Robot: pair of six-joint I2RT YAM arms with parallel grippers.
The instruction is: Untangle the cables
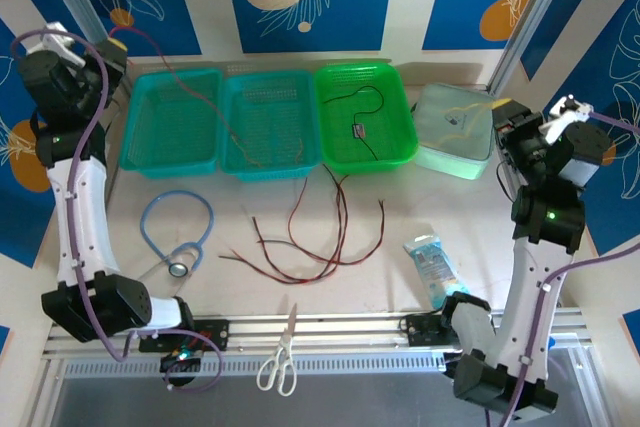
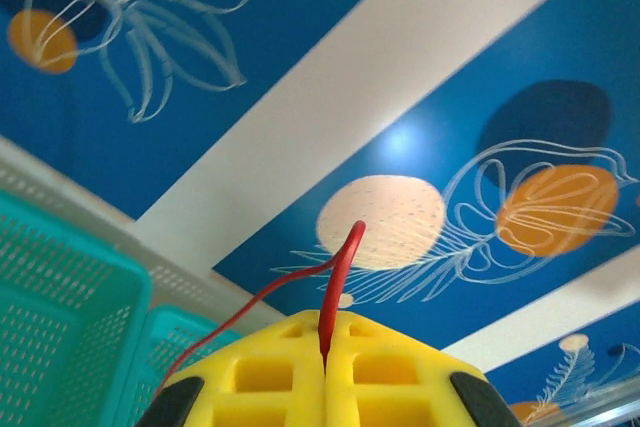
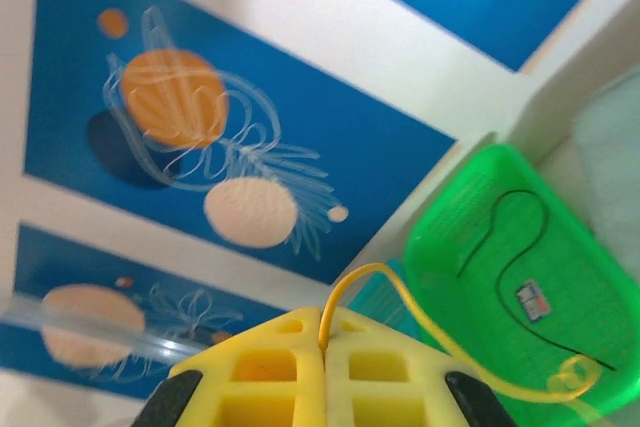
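Observation:
My left gripper (image 2: 326, 339) is shut on a thin red cable (image 2: 341, 265), which loops out above the closed yellow pads and trails down to the left. In the top view that gripper (image 1: 108, 51) is raised at the back left, and the cable (image 1: 200, 99) runs from it across the teal baskets. My right gripper (image 3: 325, 335) is shut on a thin yellow cable (image 3: 425, 315); it hangs at the back right (image 1: 497, 107) beside the pale case. Red and dark cables (image 1: 320, 247) lie curled on the table's middle. A black cable (image 1: 362, 115) lies in the green basket (image 3: 450, 247).
Two teal baskets (image 1: 135, 132) (image 1: 270, 171), the green basket (image 1: 330, 137) and a pale case (image 1: 450, 163) line the back. A light-blue stethoscope (image 1: 178, 232) lies front left, white scissors (image 1: 280, 357) on the front rail, a blue packet (image 1: 432, 265) front right.

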